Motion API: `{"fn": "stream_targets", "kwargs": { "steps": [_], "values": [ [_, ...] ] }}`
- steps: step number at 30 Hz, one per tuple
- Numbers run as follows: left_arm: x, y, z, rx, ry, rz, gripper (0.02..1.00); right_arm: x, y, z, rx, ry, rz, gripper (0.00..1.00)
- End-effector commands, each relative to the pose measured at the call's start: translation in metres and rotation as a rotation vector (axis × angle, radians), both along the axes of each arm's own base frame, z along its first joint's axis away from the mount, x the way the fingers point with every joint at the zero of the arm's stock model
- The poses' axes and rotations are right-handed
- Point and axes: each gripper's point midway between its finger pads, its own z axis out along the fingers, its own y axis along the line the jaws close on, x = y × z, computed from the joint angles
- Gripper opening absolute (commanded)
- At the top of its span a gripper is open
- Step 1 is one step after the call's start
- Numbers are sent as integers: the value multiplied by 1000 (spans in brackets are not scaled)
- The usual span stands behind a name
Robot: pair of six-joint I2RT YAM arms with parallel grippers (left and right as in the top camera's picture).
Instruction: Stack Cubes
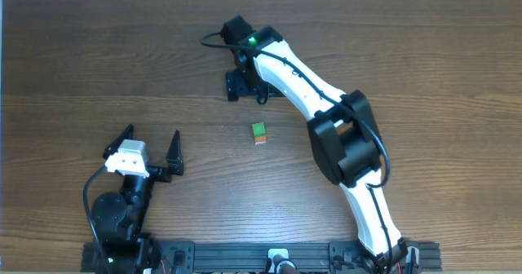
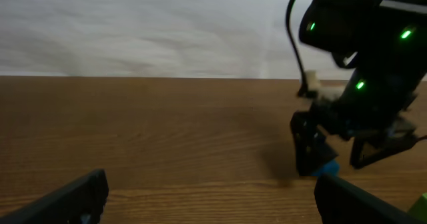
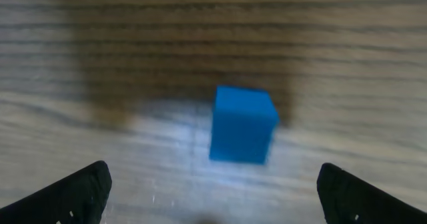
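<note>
**A:** Nearest us, our left gripper (image 1: pixel 152 135) sits by its base, fingers spread and empty. Mid-table, the small green cube (image 1: pixel 258 128) rests on the small red cube (image 1: pixel 260 141).

**B:** Farthest out, our right gripper (image 3: pixel 213 177) hangs over the small blue cube (image 3: pixel 241 125) on the brown wooden table (image 1: pixel 81 62), claw wide apart, with the cube a little off-centre between the fingers.

**A:** Then we centre first, descend squarely around its sides, and close gently. We judge a skewed pinch could twist it.

A wooden table (image 1: pixel 81 62) runs to a white wall (image 2: pixel 133 24).
</note>
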Motion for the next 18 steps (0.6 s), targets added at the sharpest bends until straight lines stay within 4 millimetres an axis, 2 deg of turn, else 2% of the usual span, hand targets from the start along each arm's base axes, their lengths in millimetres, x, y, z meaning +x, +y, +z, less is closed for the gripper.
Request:
{"fn": "stream_targets", "kwargs": {
  "steps": [1,6,12,18],
  "values": [
    [0,0,-2,10,1,-6,1000,9,1,-10,36,16,-3,991],
    [0,0,-2,10,1,-6,1000,11,-1,-10,32,8,-7,945],
    [0,0,-2,10,1,-6,1000,17,-3,-9,19,-19,-17,807],
    [0,0,-2,10,1,-6,1000,20,-6,-9,-2,-39,-34,612]
  ]
}}
